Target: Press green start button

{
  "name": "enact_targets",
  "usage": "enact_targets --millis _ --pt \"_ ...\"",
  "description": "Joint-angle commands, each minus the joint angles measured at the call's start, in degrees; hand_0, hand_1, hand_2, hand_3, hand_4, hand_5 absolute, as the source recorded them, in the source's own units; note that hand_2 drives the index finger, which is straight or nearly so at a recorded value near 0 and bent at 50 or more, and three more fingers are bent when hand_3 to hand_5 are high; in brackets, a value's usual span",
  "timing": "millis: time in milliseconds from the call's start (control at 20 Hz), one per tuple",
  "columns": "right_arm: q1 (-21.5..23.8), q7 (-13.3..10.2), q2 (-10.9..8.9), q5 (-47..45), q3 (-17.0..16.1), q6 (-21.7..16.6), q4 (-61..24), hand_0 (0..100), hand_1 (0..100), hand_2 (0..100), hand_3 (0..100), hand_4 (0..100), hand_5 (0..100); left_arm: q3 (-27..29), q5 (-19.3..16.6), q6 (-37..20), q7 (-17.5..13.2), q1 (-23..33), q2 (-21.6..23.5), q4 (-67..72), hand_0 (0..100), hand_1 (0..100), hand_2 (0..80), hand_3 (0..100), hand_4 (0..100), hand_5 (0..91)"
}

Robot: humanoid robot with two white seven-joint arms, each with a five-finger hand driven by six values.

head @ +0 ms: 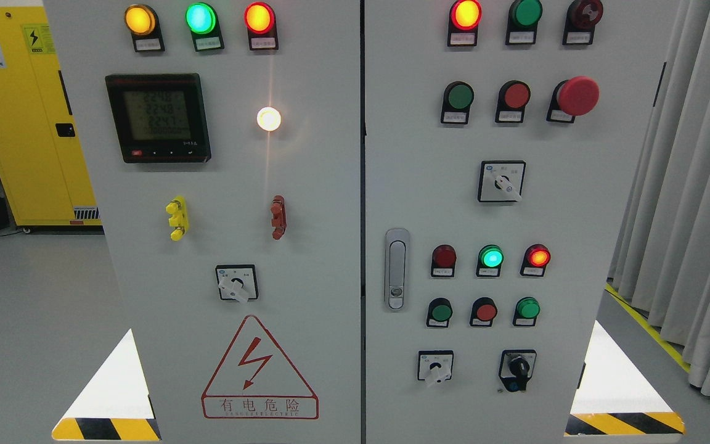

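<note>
Head view shows round glossy green start button (458,96) on smooth grey cabinet (577,203); neither hand visible.

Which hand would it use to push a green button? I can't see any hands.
Probably the right: neither hand shows yet, but the green buttons all sit on the right door, on the right arm's side.

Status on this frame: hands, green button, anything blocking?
No hand in view. Several green buttons on right door, none touched; which is start, cannot tell. Panel face unobstructed.
</note>
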Motion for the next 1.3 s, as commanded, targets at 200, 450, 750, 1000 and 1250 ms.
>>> enact_targets --millis 200,450,750,1000,1250 --pt "-0.5 0.0 0.98 -0.2 0.2 -1.0 2.2 17 30 0 0 0 0 0.0 0.0 0.1 0.0 -1.2 0.0 -1.3 12 56 0.0 0 0 0.0" --pt "-0.4 0.1 0.54 -0.2 0.0 -1.2 2.1 17 30 0 0 0 0 0.0 0.0 0.1 0.0 -1.2 0.0 -1.3 12 56 0.0 0 0 0.0" --pt "-0.1 -0.8 0.98 -0.2 0.0 -10.4 -6.0 19 32 0 0 0 0 0.0 0.0 0.0 0.0 -1.2 -0.5 -1.4 12 56 0.0 0 0 0.0" --pt "0.1 -0.3 0.81 -0.1 1.0 -14.8 -17.3 19 34 0 0 0 0 0.1 0.0 0.1 0.0 -1.2 -0.7 -1.4 12 56 0.0 0 0 0.0" --pt "3.0 0.0 0.54 -0.3 2.6 -16.6 -32.0 18 40 0 0 0 0 0.1 0.0 0.0 0.0 -1.1 -1.9 -1.3 12 56 0.0 0 0 0.0"
